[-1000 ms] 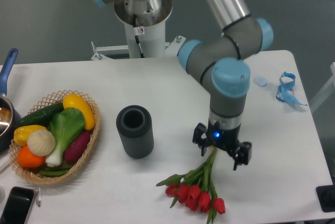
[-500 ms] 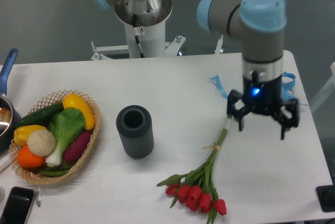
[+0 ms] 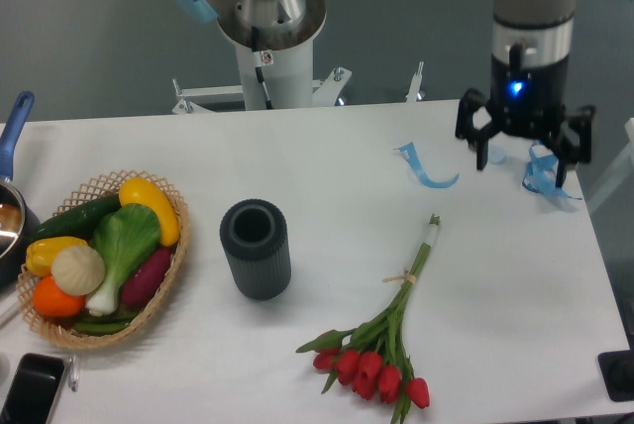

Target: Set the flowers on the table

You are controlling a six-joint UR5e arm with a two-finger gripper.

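The flowers (image 3: 381, 345), a bunch of red tulips with green stems tied with twine, lie flat on the white table (image 3: 337, 176) at the front right, heads toward the front edge, stem ends pointing up right. My gripper (image 3: 523, 159) is open and empty, raised above the table's far right, well clear of the stems. The dark ribbed cup (image 3: 256, 248) stands upright left of the flowers.
A wicker basket (image 3: 99, 258) of vegetables sits at the left. A blue ribbon piece (image 3: 424, 168) lies behind the flowers and another (image 3: 540, 178) near the right edge. A phone (image 3: 30, 389) lies front left, a pan (image 3: 10, 216) at the far left.
My gripper has risen off the stems and moved up and right, away from the flowers. The flowers stay lying on the table.
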